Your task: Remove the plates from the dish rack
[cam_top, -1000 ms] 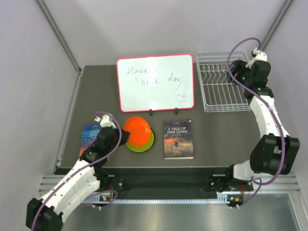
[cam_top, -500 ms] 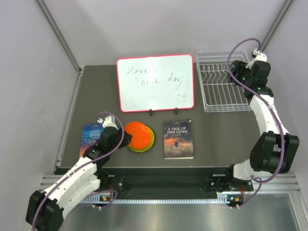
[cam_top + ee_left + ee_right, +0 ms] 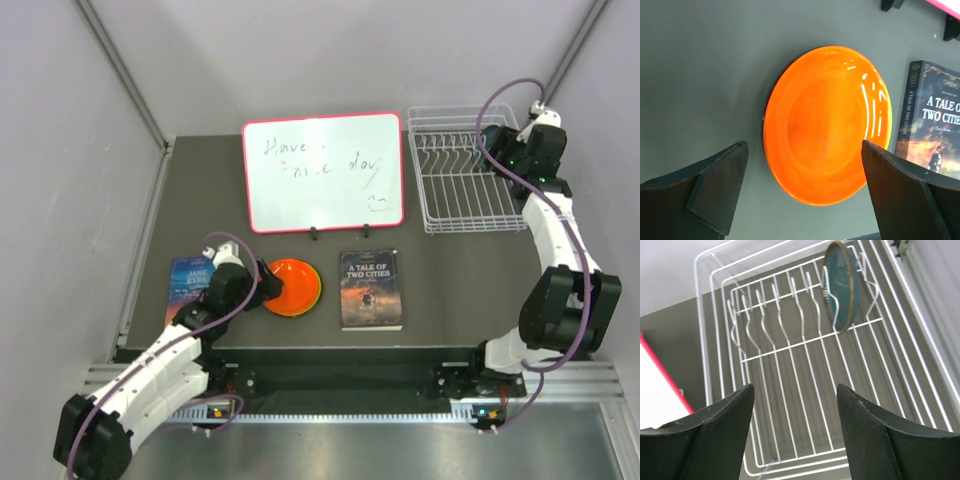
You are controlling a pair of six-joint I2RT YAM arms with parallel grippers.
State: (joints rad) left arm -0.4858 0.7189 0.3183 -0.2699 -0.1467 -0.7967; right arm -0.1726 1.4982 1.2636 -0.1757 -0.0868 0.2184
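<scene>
The orange plate [image 3: 293,286] lies flat on a lime green plate [image 3: 319,290] at the table's front left. In the left wrist view the orange plate [image 3: 825,125] fills the middle, and a dark edge shows under its left side. My left gripper [image 3: 263,291] stands open just left of the stack, its jaws [image 3: 804,150] wide apart and off the plate. The white wire dish rack [image 3: 450,210] is at the back right. A teal plate [image 3: 841,286] with a brown rim stands upright in its far slots. My right gripper [image 3: 794,390] hangs open above the rack [image 3: 790,355], holding nothing.
A red-framed whiteboard [image 3: 322,172] stands at the back centre. A dark book [image 3: 370,290] lies right of the plate stack, its cover [image 3: 935,125] close to the orange plate. A blue book [image 3: 187,285] lies under my left arm.
The orange plate went from tilted in my left gripper to flat on the green plate, and the left jaws opened wide. The right arm barely moved.
</scene>
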